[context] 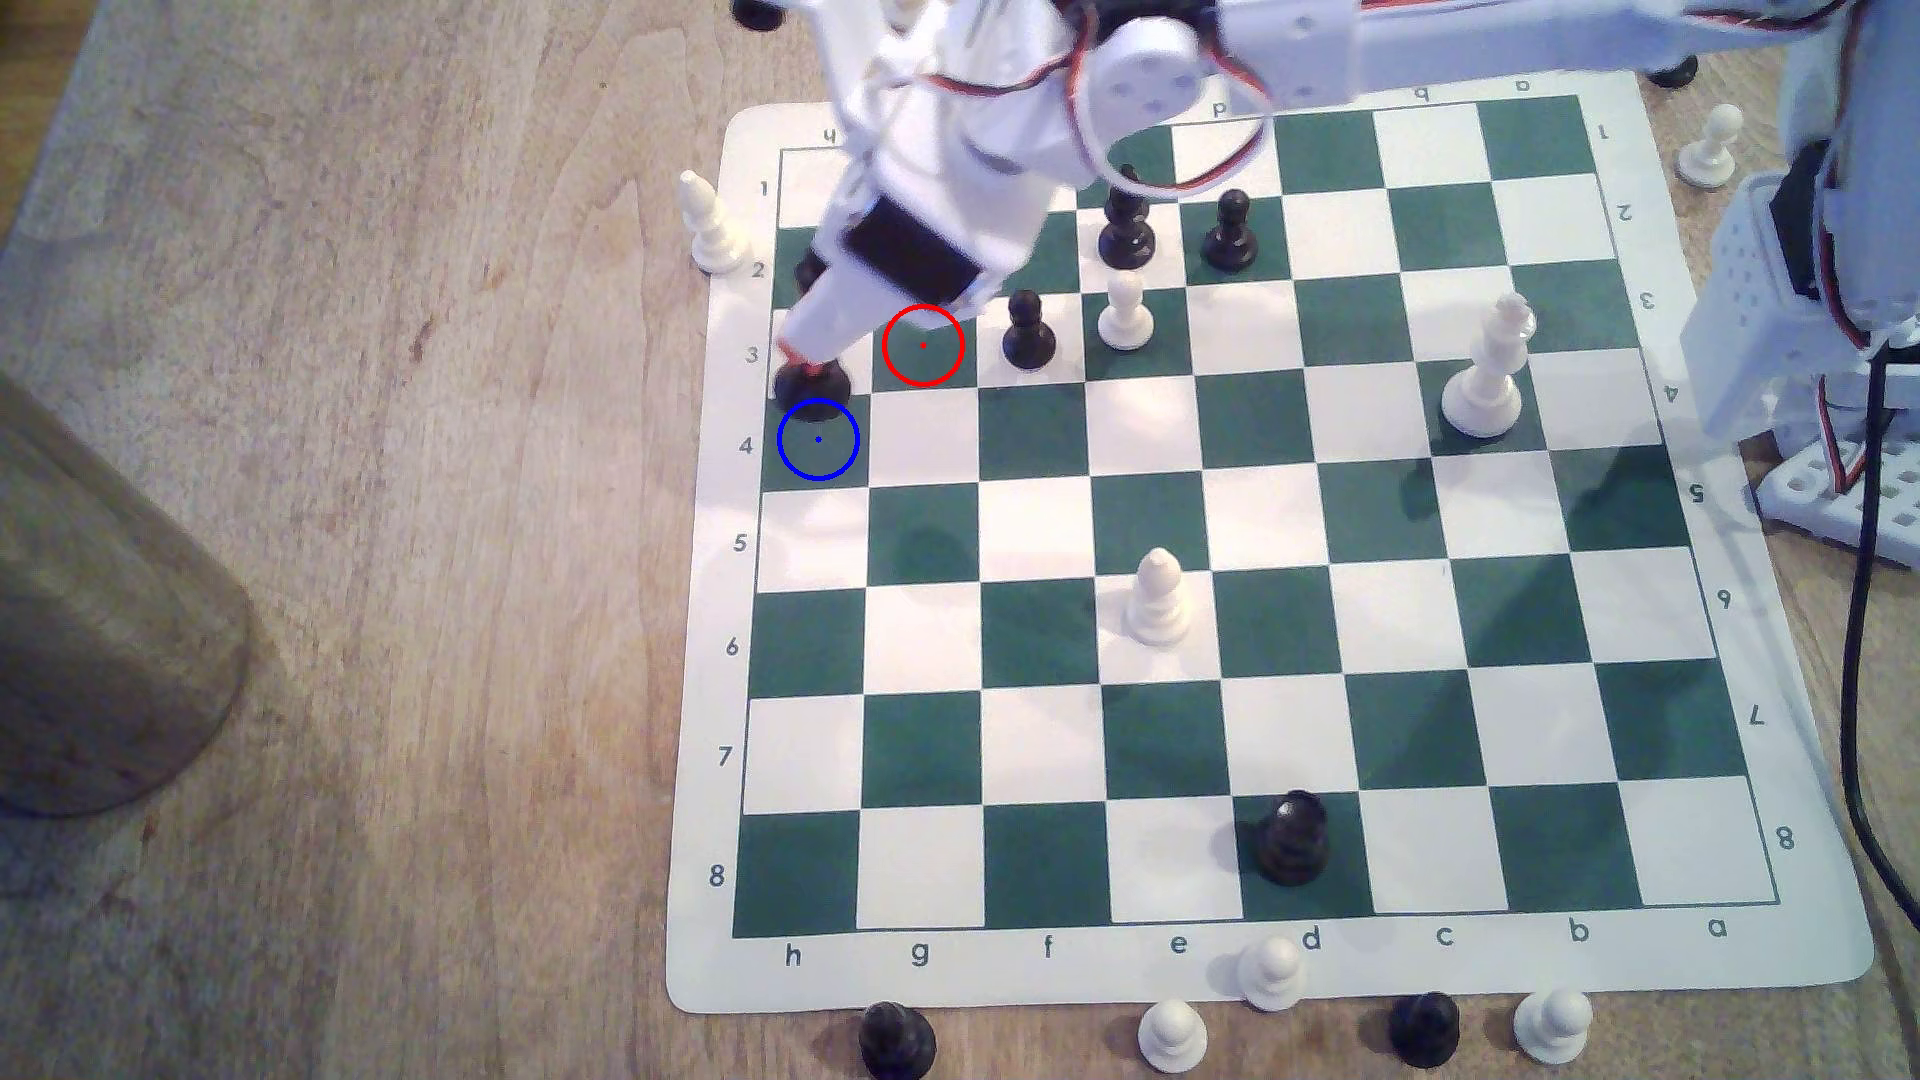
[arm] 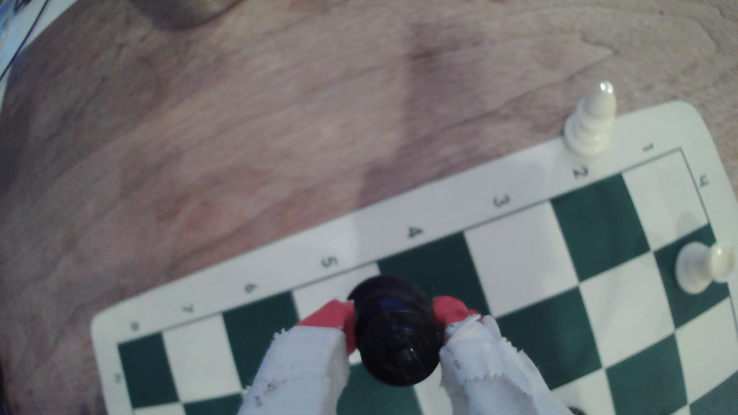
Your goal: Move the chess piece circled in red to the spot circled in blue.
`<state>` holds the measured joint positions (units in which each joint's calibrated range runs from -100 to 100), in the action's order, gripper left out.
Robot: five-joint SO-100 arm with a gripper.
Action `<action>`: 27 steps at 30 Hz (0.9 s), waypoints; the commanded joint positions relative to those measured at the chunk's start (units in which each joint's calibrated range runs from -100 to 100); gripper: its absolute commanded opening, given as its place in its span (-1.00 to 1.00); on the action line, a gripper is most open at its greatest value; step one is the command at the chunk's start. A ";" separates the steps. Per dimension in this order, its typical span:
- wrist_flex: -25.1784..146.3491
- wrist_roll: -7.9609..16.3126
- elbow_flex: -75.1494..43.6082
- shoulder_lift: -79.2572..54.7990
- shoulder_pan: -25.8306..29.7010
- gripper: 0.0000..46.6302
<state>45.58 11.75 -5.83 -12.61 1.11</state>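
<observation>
My gripper (context: 805,366) is shut on the tall black chess piece (context: 812,387), its red-tipped fingers (arm: 331,317) pressing on both sides of the slim body (arm: 395,335). In the exterior view the piece's round base shows at the line between the white square and the spot (context: 818,440), just touching the far rim of the blue ring. Whether the base rests on the board or hangs above it I cannot tell. The red-ringed green square (context: 923,345) to the exterior view's right stands bare. In the wrist view the piece sits beside the green square by the label 4 (arm: 431,259).
Black pawns (context: 1029,332) (context: 1231,234), a black piece (context: 1125,223) and a white pawn (context: 1125,312) stand right of the red ring. A white bishop (context: 712,223) stands off the board's left edge. A dark piece (context: 808,272) is half hidden under the arm. A wooden object (context: 94,623) sits far left.
</observation>
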 commanded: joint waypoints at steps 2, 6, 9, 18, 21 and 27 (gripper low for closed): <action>0.45 -0.34 -10.76 -2.67 0.42 -0.90; 1.51 -0.73 -16.11 -6.83 0.58 -0.90; 2.17 -0.88 -18.56 -9.80 0.73 -0.90; 4.14 -2.10 -21.55 -14.13 0.26 -0.88; 4.30 -2.54 -21.55 -14.13 -0.05 -0.88; 4.38 -3.52 -21.73 -14.72 -0.68 -0.88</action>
<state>49.88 8.77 -22.01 -29.28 1.25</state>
